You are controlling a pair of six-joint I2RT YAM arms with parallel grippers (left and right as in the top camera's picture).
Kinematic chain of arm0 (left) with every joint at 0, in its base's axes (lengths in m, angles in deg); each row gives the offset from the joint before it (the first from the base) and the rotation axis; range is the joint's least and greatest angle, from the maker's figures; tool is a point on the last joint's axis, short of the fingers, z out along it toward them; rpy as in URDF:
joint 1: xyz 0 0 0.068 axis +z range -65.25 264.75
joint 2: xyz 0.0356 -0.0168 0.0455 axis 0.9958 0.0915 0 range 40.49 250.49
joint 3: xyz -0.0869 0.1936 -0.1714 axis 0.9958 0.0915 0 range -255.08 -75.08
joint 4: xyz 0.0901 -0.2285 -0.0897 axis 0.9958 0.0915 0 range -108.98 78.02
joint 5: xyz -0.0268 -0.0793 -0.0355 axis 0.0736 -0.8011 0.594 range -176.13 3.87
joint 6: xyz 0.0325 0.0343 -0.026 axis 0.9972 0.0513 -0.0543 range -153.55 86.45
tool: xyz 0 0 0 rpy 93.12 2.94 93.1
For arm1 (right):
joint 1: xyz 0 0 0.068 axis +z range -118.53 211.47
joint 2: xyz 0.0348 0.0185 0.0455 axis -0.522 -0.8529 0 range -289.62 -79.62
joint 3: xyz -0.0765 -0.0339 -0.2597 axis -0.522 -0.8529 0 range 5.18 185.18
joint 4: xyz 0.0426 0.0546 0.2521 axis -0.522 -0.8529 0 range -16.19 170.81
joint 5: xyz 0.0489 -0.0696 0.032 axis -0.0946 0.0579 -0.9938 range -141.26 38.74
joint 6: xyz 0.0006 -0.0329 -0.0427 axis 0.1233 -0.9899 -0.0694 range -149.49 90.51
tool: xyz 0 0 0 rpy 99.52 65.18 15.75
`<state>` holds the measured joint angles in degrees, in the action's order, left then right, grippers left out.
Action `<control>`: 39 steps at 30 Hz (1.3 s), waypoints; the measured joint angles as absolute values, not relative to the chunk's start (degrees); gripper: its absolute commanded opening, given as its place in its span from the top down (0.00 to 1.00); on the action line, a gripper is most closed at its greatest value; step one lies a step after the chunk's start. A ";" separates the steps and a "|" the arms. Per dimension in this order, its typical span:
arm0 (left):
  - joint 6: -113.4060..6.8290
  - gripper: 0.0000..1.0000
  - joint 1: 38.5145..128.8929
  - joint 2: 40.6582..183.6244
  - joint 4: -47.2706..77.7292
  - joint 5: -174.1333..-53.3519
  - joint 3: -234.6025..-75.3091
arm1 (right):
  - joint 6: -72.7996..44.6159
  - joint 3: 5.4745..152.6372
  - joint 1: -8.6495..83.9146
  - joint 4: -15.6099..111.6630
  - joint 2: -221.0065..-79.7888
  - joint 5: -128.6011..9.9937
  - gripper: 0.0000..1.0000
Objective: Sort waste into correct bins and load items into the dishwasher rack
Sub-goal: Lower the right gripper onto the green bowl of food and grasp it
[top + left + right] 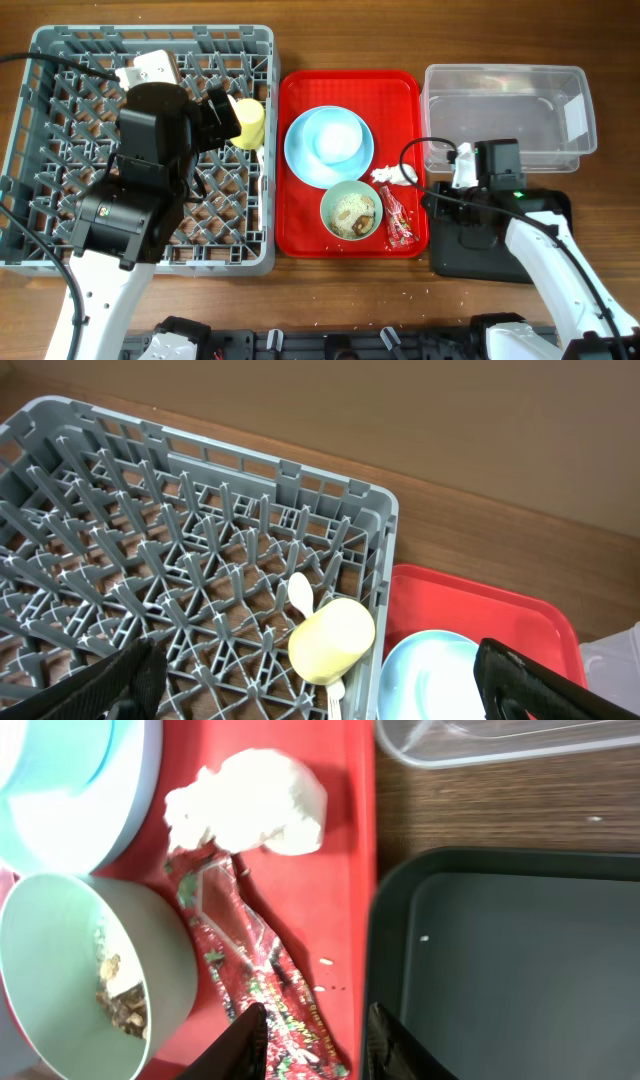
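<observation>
Since the small yellow plastic cup (332, 640) lies at the grey pegged dishwasher rack's (200, 530) three o'clock edge, the left gripper (318, 648) hangs spread wide, empty. The right gripper (316, 1015), half-parted and empty, hovers over the red printed snack wrapper (250, 960), probably to grasp it.

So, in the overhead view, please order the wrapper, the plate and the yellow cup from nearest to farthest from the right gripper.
1. Wrapper, right edge of the red tray, beside the right gripper.
2. Plate, farther left on the tray.
3. Cup, in the rack, far left.
</observation>
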<state>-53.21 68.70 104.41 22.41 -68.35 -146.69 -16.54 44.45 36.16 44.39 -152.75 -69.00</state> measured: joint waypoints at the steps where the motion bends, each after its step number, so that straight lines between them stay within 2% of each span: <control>1: -53.21 0.00 68.70 104.41 22.41 -68.35 -146.69 | -16.02 44.45 37.69 44.43 -153.29 -66.96 0.65; 4: -53.21 0.00 68.70 104.41 22.41 -68.35 -146.69 | -13.96 44.45 40.66 45.68 -156.83 -58.16 0.66; 5: -53.21 0.00 68.70 104.41 22.41 -68.35 -146.69 | -13.37 44.45 40.70 46.16 -157.84 -57.02 0.69; 7: -53.21 0.00 68.70 104.41 22.43 -68.35 -146.69 | -12.37 44.42 40.70 47.16 -160.73 -55.18 0.87; 9: -53.21 0.00 68.70 104.41 22.41 -68.35 -146.69 | -11.58 44.42 40.81 47.60 -161.93 -54.33 0.92; 16: -53.21 0.00 68.70 104.41 22.41 -68.35 -146.69 | -16.06 46.81 40.81 46.42 -161.93 -57.11 0.92; 22: -53.21 0.00 68.70 104.41 22.41 -68.35 -146.69 | -21.98 48.58 40.81 46.59 -161.93 -59.12 0.87; 39: -53.21 0.00 68.70 104.41 22.41 -68.35 -146.69 | -22.31 48.58 40.81 51.36 -161.93 -58.48 0.81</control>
